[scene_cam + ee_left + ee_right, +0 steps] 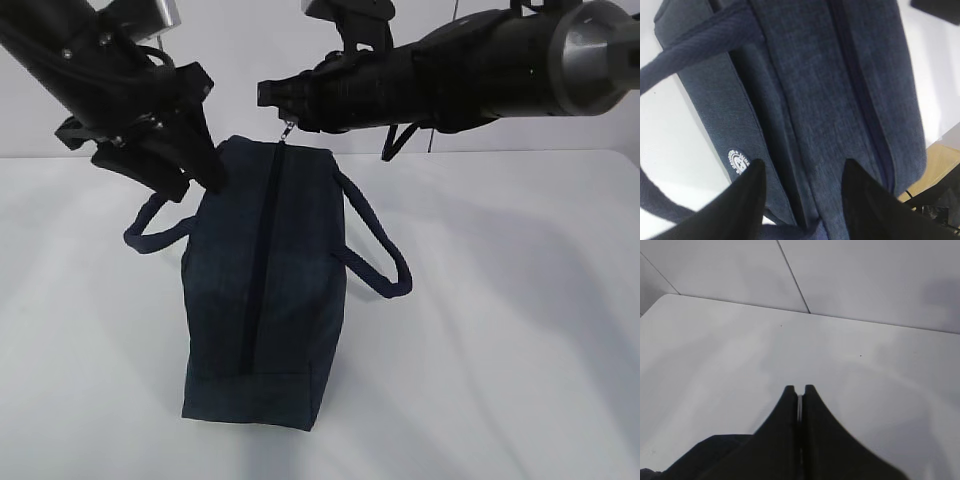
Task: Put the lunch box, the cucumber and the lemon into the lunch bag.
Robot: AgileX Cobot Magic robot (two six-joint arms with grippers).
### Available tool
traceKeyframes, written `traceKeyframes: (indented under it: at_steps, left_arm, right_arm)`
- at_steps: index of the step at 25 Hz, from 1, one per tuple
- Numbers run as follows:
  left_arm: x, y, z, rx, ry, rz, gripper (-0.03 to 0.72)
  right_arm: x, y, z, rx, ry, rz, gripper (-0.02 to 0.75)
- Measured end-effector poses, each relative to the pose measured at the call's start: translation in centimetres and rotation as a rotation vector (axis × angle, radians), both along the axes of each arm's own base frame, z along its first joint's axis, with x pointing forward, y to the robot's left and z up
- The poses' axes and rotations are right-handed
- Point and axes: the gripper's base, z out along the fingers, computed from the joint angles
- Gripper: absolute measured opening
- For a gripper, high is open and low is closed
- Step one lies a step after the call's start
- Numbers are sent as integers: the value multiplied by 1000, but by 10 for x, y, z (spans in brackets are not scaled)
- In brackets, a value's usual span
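The lunch bag (pixel 265 290) is dark navy with a faintly mottled weave and a small white round logo (pixel 738 161). The table (pixel 520 330) is plain white.

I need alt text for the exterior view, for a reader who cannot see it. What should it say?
A dark navy lunch bag stands on a white table, its top zipper closed. The right claw is shut on the metal zipper pull at the bag's far end, while the left claw sits open at the bag's far left corner.
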Motion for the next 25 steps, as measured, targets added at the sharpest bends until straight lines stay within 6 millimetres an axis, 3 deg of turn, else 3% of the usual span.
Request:
traceKeyframes:
  at_steps: [9, 11, 18, 25]
  left_arm:
    - [22, -11, -25, -52, 88, 18, 352]
    - [25, -12, -28, -51, 93, 18, 307]
    - [26, -12, -29, -48, 69, -19, 21]
    - [27, -12, -34, -35, 49, -69, 1]
  right_arm:
    - [-1, 1, 0, 2, 3, 8, -13]
    - [-1, 1, 0, 5, 8, 19, -13]
    - [-2, 3, 0, 19, 19, 33, -13]
    - [-2, 3, 0, 45, 31, 26, -13]
